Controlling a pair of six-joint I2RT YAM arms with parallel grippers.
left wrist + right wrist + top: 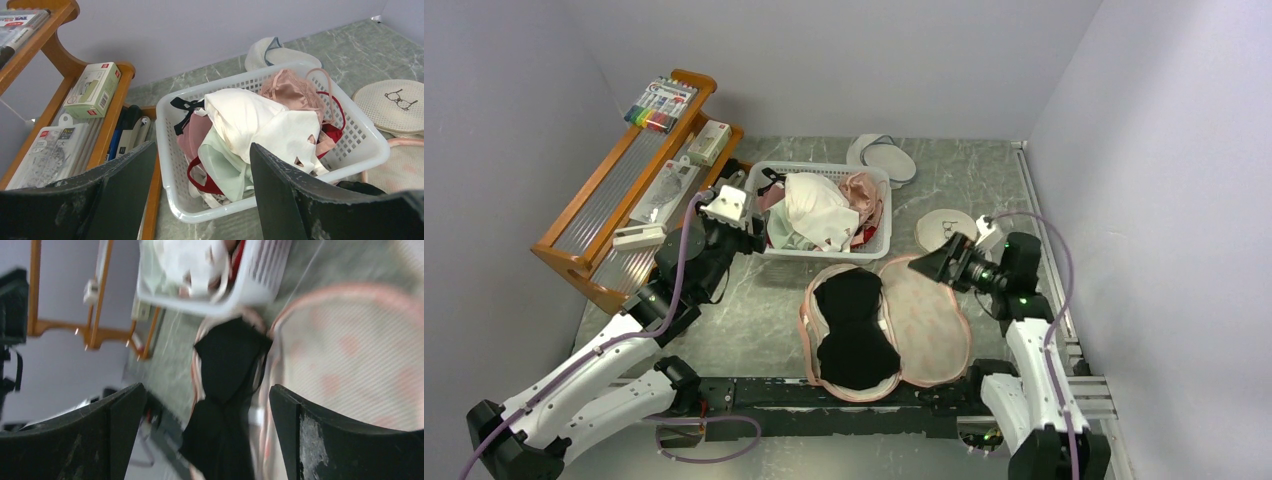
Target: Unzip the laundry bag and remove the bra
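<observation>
The peach-pink laundry bag (pixel 929 325) lies opened flat like a clamshell at the near middle of the table. The black bra (pixel 854 328) lies in its left half. My right gripper (pixel 927 265) is open and empty, hovering well above the far edge of the bag's right half. In the right wrist view the bra (pixel 227 390) lies between the spread fingers and the bag's lining (pixel 350 355) is at the right. My left gripper (pixel 746 240) is open and empty at the left side of the white basket (pixel 879 245), well left of the bag.
The white basket (pixel 172 165) holds several white, pink, red and mint garments. A wooden rack (pixel 614 190) with stationery stands at the far left. Two white round pouches (pixel 947 230) lie behind the bag. Walls close in both sides.
</observation>
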